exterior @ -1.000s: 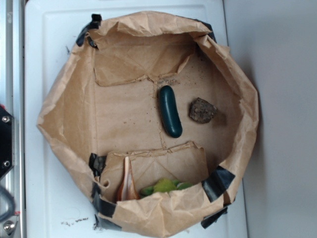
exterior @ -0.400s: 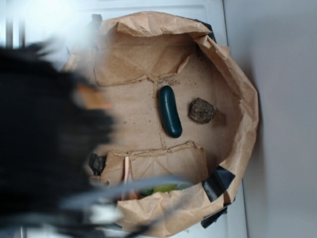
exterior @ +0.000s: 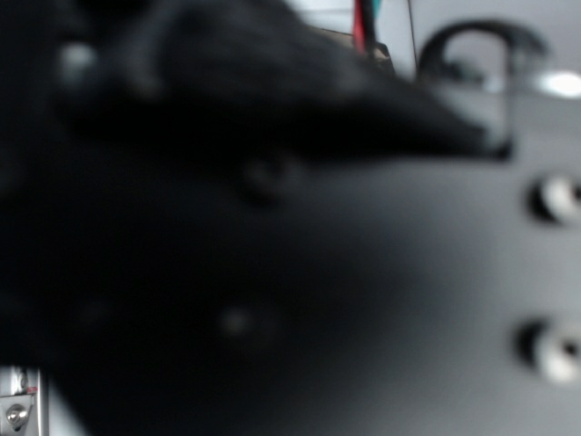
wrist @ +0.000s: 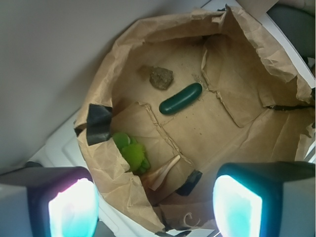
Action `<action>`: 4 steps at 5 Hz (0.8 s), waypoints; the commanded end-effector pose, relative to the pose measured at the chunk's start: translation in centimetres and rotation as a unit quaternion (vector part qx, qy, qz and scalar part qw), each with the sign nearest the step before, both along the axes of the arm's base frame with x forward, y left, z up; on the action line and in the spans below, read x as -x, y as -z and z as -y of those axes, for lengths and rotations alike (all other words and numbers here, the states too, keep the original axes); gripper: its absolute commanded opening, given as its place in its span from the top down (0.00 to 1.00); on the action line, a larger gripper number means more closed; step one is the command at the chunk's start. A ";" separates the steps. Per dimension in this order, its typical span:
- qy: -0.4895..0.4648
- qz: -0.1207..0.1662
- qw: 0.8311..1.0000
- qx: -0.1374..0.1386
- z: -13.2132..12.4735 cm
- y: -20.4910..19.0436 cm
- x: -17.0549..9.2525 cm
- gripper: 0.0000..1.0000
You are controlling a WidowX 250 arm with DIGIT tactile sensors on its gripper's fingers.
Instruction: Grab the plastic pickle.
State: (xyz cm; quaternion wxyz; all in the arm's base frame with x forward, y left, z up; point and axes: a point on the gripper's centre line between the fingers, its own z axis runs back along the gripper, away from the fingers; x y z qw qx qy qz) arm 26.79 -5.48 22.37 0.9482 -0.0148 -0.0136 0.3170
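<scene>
With its fingers apart, the gripper hung high over the paper bag, in the approach step; next it needed to descend onto the pickle.

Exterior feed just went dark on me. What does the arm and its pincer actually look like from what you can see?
Wrist view: the pincer has two dark, blocky fingers with pale pads glowing cyan, the left one tinged pink. Exterior view: a blurred black arm fills the frame, with round silver screws on a grey panel, a black cable loop and red and teal wires at top.
</scene>
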 end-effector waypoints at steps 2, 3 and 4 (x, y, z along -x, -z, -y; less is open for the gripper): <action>-0.018 0.046 0.995 -0.086 -4.9 8.2 -1.3 0.00; -0.020 0.034 0.995 -0.094 -4.4 13.1 3.2 0.00; -0.017 0.020 0.994 -0.103 -3.3 15.4 4.3 0.00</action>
